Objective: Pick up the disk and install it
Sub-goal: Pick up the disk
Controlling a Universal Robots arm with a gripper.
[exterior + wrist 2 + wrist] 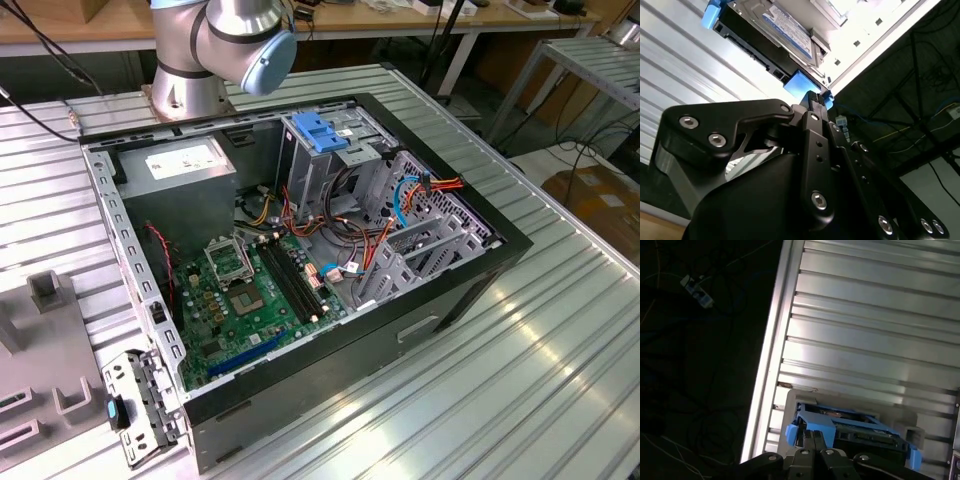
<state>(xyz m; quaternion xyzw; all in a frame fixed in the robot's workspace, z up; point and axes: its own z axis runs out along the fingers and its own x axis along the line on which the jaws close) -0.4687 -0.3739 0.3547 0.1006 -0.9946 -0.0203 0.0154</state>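
Disk lies in grey holder on ribbed surface, just ahead of tool, blue rail nearest it. Tool is clenched. Judge disk stiff, dense, shock-sensitive: take hold across both rails, not label face.

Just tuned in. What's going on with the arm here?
The robot arm is working at the disk, which is not yet installed. In both wrist views its pincer is right at the disk's blue rail. The disk lies in a grey holder on the ribbed metal table. The open computer case sits in the exterior view.
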